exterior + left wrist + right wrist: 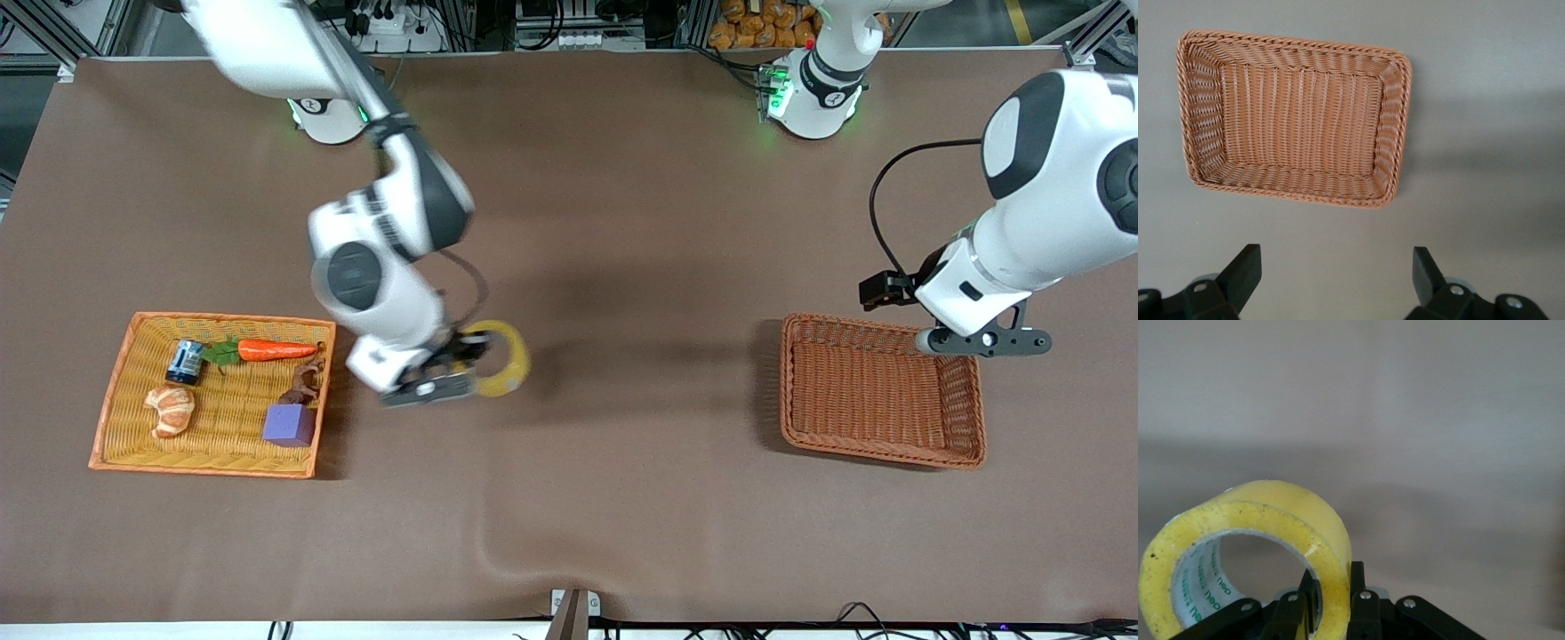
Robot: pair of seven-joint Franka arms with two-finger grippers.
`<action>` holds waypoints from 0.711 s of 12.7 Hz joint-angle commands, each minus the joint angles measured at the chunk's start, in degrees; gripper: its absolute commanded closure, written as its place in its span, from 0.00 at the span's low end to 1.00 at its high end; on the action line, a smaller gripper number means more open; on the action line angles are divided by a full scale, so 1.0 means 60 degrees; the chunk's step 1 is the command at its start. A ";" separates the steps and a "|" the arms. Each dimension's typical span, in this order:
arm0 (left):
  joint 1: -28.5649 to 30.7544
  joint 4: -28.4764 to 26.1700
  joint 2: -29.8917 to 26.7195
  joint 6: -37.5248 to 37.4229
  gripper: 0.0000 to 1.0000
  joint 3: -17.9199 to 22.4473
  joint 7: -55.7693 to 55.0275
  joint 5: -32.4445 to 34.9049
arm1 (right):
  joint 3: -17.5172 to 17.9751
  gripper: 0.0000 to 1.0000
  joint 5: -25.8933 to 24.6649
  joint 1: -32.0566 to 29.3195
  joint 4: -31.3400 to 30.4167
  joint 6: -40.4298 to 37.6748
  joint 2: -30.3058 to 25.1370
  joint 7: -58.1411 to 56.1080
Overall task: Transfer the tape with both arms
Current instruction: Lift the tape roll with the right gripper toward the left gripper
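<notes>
The tape [505,360] is a yellow ring-shaped roll with a wide hole. My right gripper [462,356] is shut on its wall and holds it up over the brown table, between the two baskets and close to the orange basket. In the right wrist view the roll [1271,520] stands upright with one finger [1357,580] outside the wall and the other inside the hole. My left gripper [985,341] is open and empty, hovering over the edge of the brown wicker basket [880,391]; its fingers [1245,267] stand wide apart.
An orange wicker basket [116,418] at the right arm's end holds a carrot [267,349], a croissant toy [171,409], a purple cube [289,424], a small can [185,362] and a brown figure [302,386]. The brown basket [1198,120] is empty.
</notes>
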 commanded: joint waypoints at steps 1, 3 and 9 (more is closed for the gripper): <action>0.0036 -0.0702 -0.0154 0.0765 0.00 -0.0071 -0.0141 -0.0037 | -0.0140 1.00 0.0134 0.0939 0.0371 0.0918 0.0830 0.1021; -0.0081 -0.0865 -0.0067 0.1206 0.00 -0.0085 -0.0127 -0.0110 | -0.0140 1.00 0.0207 0.1569 0.0823 0.2162 0.1430 0.2000; -0.1484 -0.0662 0.0737 0.1207 0.00 -0.0085 -0.0669 -0.0053 | -0.0198 0.00 0.0324 0.1734 0.1456 0.2271 0.1669 0.3193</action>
